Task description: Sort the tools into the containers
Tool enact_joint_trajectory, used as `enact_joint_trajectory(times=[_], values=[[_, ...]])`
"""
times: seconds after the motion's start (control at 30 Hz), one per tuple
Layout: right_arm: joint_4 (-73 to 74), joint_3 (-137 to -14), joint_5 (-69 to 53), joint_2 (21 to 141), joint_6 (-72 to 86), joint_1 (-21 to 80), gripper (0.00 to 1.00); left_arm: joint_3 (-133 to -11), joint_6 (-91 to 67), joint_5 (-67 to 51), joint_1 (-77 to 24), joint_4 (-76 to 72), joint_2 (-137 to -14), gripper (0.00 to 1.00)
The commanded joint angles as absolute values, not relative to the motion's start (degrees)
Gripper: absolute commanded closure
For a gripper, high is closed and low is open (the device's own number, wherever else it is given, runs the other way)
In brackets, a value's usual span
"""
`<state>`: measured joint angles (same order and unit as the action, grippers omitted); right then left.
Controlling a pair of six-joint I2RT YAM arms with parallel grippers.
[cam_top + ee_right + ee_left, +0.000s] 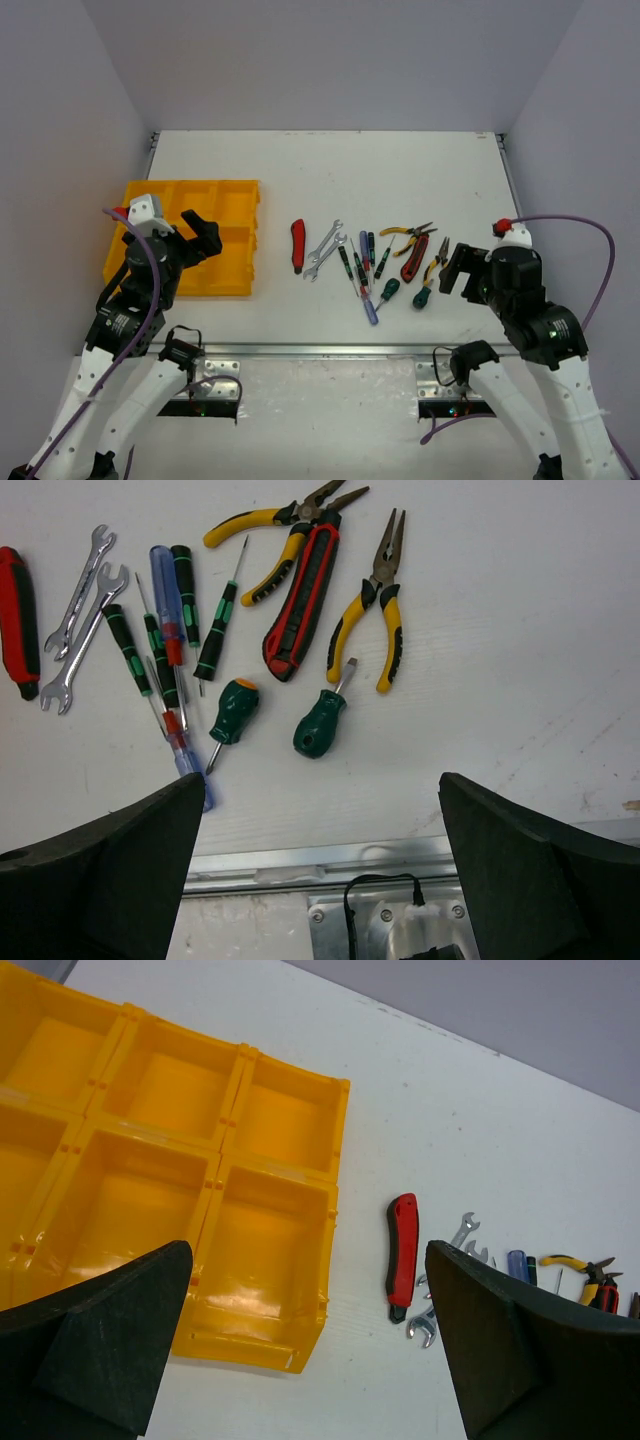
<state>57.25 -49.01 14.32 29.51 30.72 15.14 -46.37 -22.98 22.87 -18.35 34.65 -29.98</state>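
The bright yellow tray (pixel 215 205) with six empty compartments lies at the table's left; it also shows in the left wrist view (pixel 335 1140). My left gripper (pixel 200 235) hovers open and empty over its right end (pixel 308 1260). The tools lie in a loose group mid-table: red-handled knife (pixel 298 246) (pixel 402 1250), two silver wrenches (pixel 325 250) (pixel 80 620), several screwdrivers (pixel 365 265) (pixel 165 590), two stubby green ones (pixel 320 725), yellow pliers (pixel 380 610), red-black knife (pixel 305 595). My right gripper (pixel 455 270) is open and empty just right of the tools (pixel 320 790).
A metal rail (pixel 320 350) runs along the table's near edge, seen below the right gripper in the right wrist view (pixel 330 865). Grey walls close the table at left, back and right. Purple cables (pixel 590 270) loop off both arms.
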Motion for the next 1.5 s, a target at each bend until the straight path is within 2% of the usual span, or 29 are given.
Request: enact_joint_trajectory(times=[0.0,0.23,0.37,0.6,0.7,0.8,0.93,1.1,1.13,1.3,1.4,1.43,1.47], values=[[55.6,-50.5,16.9,30.3,31.1,15.0,0.01,-46.1,-23.1,22.2,-18.7,32.2,-29.7,0.00],[51.9,-48.9,17.8,31.0,28.3,15.0,0.01,-46.1,-23.1,22.5,-18.8,32.3,-29.8,0.00],[52.5,-50.3,22.4,39.5,29.7,15.0,0.01,-46.0,-23.4,23.2,-18.9,32.3,-29.8,0.00],[42.1,-50.5,22.5,61.7,27.5,14.2,0.03,-46.2,-23.5,22.7,-19.8,32.9,-33.6,0.00],[36.8,-50.8,16.5,69.3,25.3,9.4,0.13,-46.1,-23.6,22.9,-21.3,32.9,-33.5,0.00],[33.6,-49.3,8.4,75.1,23.8,0.7,0.34,-46.1,-23.6,22.9,-22.0,32.9,-33.7,0.00],[30.2,-45.6,5.7,78.9,23.1,-2.4,0.44,-46.0,-23.6,22.7,-22.2,32.9,-33.9,0.00],[25.7,-41.9,5.2,85.6,23.8,-3.7,0.51,-46.1,-23.4,21.9,-22.3,32.7,-35.3,0.00],[25.5,-41.9,4.8,86.9,23.8,-3.8,0.55,-46.1,-23.4,21.9,-22.3,32.6,-35.3,0.00],[22.2,-40.1,6.5,92.1,24.8,-4.0,0.60,-46.1,-23.3,21.8,-22.3,32.6,-35.2,0.00],[21.8,-40.3,5.2,94.1,25.5,-4.0,0.75,-46.0,-23.3,21.5,-22.3,32.4,-35.1,0.00],[21.5,-40.3,4.6,94.4,25.6,-4.0,0.76,-46.0,-23.3,21.3,-22.3,32.3,-35.3,0.00],[21.2,-40.5,4.3,94.6,25.6,-4.0,0.84,-46.0,-23.2,21.0,-22.3,32.3,-35.5,0.00]])
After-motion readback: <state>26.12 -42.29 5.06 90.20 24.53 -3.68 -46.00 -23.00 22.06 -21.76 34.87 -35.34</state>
